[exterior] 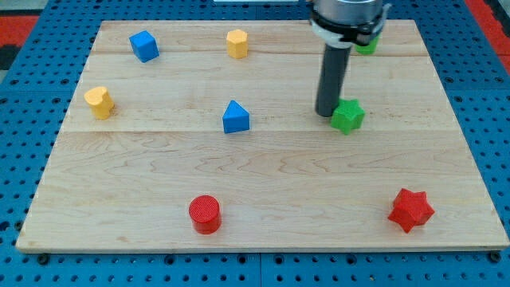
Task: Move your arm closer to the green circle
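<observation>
A green block [366, 45], likely the green circle, peeks out at the view's top right, mostly hidden behind my arm. My tip [326, 112] rests on the board just left of a green star [347, 116], touching or nearly touching it. The tip is well below the hidden green block in the view.
A blue cube [144, 45] and a yellow block [237, 43] lie at the top. A yellow heart [100, 102] is at the left, a blue triangle [235, 117] in the middle. A red cylinder [205, 214] and a red star [411, 210] lie at the bottom.
</observation>
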